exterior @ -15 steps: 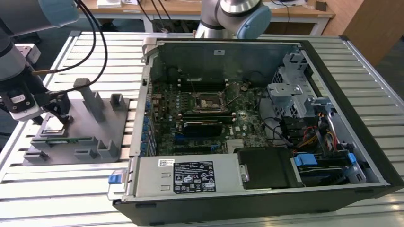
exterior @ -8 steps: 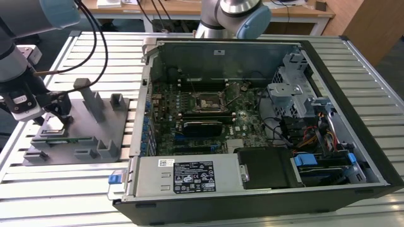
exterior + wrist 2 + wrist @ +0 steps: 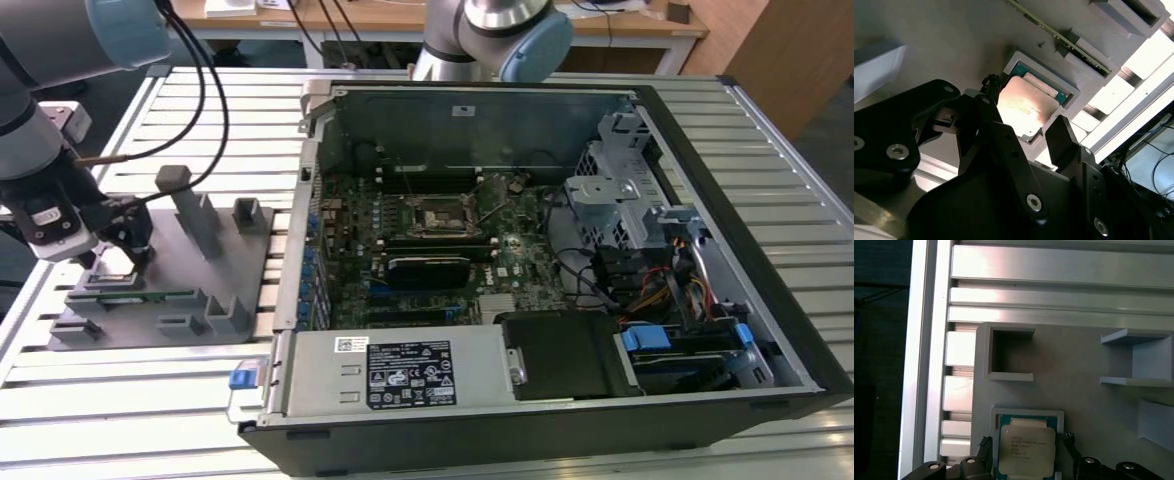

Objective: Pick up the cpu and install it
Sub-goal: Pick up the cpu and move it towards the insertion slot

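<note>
Centring is what this grasp asks for. The gripper hangs low over the cpu with its jaws apart, one fingertip on either side of the chip and just beside its rim. Whether either tip already touches it I cannot tell.

The cpu lies flat, metal plate up, in a square recess of the grey holder, close to the holder's edge on the exterior view's left. The holder itself sits on the slatted table, near the table's edge on that same side and close beside the open computer case.

Judging from both wrist views, the fingers look roughly square to the chip's sides. A good close would bring both tips onto opposite edges at the same time, so the chip neither skews nor rides up the recess wall. The tips should reach below the plate to the thin rim without pressing on the holder. A light, even clamp seems wiser than a hard one, since the part is thin and has little to grip.

By count there is one cpu, one gripper, one holder and one case. There is also one black socket on the board inside the case, and one green memory stick lying in the holder near the cpu.
</note>
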`<state>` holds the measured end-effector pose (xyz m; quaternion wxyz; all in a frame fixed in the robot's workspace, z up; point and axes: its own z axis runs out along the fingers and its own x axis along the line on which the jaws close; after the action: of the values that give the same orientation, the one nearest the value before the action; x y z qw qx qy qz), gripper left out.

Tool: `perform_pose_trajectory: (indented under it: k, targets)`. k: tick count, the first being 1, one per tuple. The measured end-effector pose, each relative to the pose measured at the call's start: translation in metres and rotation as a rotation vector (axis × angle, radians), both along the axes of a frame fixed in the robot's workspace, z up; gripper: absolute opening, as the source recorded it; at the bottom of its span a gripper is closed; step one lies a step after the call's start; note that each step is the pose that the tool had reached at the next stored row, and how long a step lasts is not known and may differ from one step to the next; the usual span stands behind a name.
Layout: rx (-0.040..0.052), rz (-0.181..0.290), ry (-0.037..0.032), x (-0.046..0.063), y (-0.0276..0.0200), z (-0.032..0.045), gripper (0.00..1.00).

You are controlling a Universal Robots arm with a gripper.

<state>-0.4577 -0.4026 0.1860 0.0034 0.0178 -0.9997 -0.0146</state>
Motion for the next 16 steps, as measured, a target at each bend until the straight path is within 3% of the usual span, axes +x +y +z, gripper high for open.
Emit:
perform_pose_trajectory:
  k: [6,8,16]
  targets:
    - [-0.0001,0.0,0.0001,-0.0008,0.0001,-0.0031,0.64]
    - [-0.0001,0.0,-0.0006,-0.0008,0.0001,-0.0028,0.56]
    - [-0.0001,-0.007,-0.001,-0.0007,0.0003,-0.0024,0.54]
